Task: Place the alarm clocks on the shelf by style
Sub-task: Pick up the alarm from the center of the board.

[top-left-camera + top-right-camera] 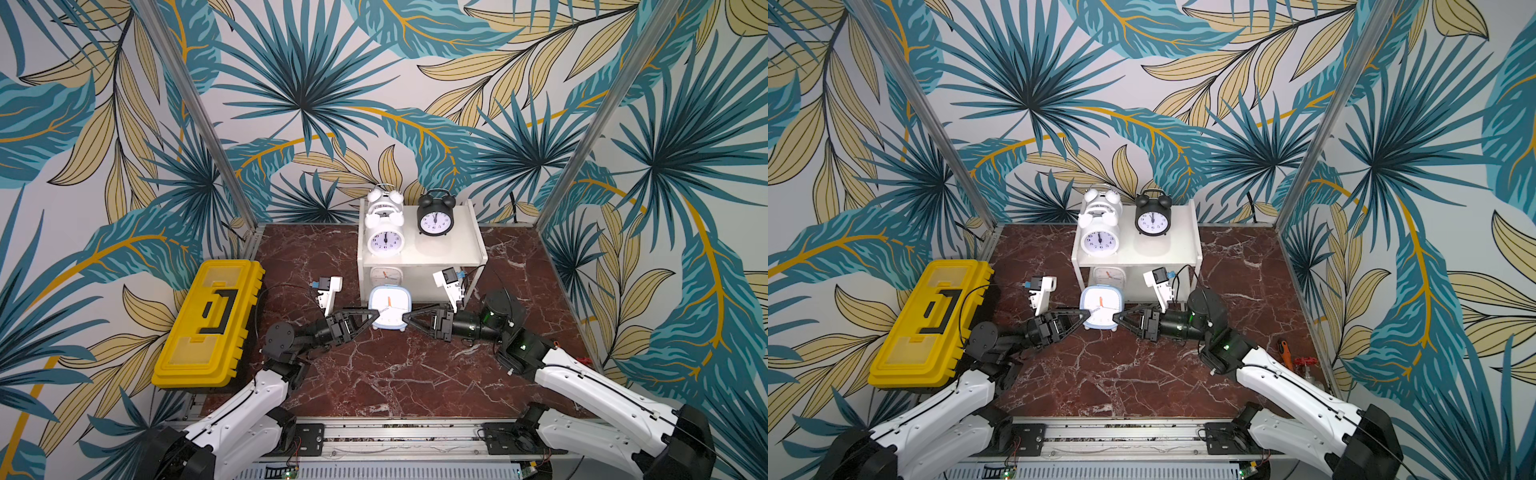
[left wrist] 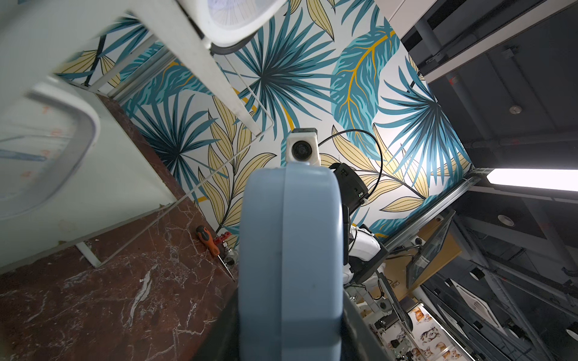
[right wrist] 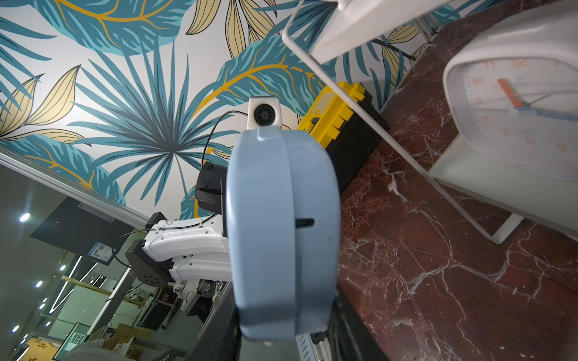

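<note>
A light-blue rounded-square alarm clock (image 1: 390, 305) (image 1: 1102, 305) stands upright just in front of the shelf (image 1: 457, 245) (image 1: 1177, 249). My left gripper (image 1: 374, 314) (image 2: 289, 343) is shut on its left edge. My right gripper (image 1: 406, 318) (image 3: 281, 337) is shut on its right edge. Both wrist views show the clock edge-on between the jaws. On the top board stand two white twin-bell clocks (image 1: 384, 241) (image 1: 385, 199), one behind the other, and a black twin-bell clock (image 1: 435, 218). A white rounded-square clock (image 1: 384, 275) (image 3: 516, 103) sits on the lower tier.
A yellow toolbox (image 1: 208, 324) lies at the left edge of the marble floor. An orange-handled screwdriver (image 1: 1285, 351) and a small red valve (image 1: 1304, 363) lie by the right wall. Patterned walls and aluminium posts enclose the space.
</note>
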Robot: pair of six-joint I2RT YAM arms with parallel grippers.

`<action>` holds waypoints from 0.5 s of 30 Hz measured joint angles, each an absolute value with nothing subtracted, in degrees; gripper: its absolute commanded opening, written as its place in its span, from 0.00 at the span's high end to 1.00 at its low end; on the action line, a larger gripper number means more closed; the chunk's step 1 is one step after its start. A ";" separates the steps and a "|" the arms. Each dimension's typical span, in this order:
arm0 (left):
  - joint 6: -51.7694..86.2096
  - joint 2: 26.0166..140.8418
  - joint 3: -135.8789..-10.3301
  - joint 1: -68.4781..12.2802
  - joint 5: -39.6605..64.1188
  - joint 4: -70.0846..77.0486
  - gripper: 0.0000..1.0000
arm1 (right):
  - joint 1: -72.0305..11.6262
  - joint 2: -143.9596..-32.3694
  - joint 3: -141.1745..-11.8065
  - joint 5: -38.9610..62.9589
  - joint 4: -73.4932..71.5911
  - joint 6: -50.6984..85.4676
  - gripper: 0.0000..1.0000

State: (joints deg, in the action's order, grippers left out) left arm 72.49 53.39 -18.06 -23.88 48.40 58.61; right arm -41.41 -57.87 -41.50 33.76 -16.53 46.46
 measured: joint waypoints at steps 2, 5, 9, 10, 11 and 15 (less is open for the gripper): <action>72.38 53.39 -18.06 -23.88 48.40 58.50 0.50 | -41.41 -57.87 -41.50 33.74 -16.40 46.37 0.78; 71.61 53.36 -18.06 -23.88 48.05 58.46 0.31 | -41.58 -57.82 -41.52 33.63 -15.00 45.89 0.80; 70.81 53.28 -18.06 -23.90 47.29 57.32 0.22 | -41.82 -56.93 -41.52 32.51 -11.42 44.42 0.81; 70.43 53.12 -18.06 -23.90 47.07 56.71 0.20 | -41.91 -56.31 -41.54 31.99 -10.35 43.94 0.81; 69.87 52.75 -18.06 -23.90 46.63 55.55 0.20 | -41.95 -55.53 -41.56 31.20 -9.08 43.29 0.81; 66.81 49.95 -18.09 -23.90 44.62 49.04 0.18 | -42.11 -52.05 -42.48 27.77 -3.33 40.05 0.81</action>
State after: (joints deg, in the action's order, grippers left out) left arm 66.81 49.95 -18.09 -23.90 44.62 49.04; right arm -42.11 -52.05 -42.48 27.77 -3.33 40.05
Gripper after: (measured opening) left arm 0.809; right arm 0.418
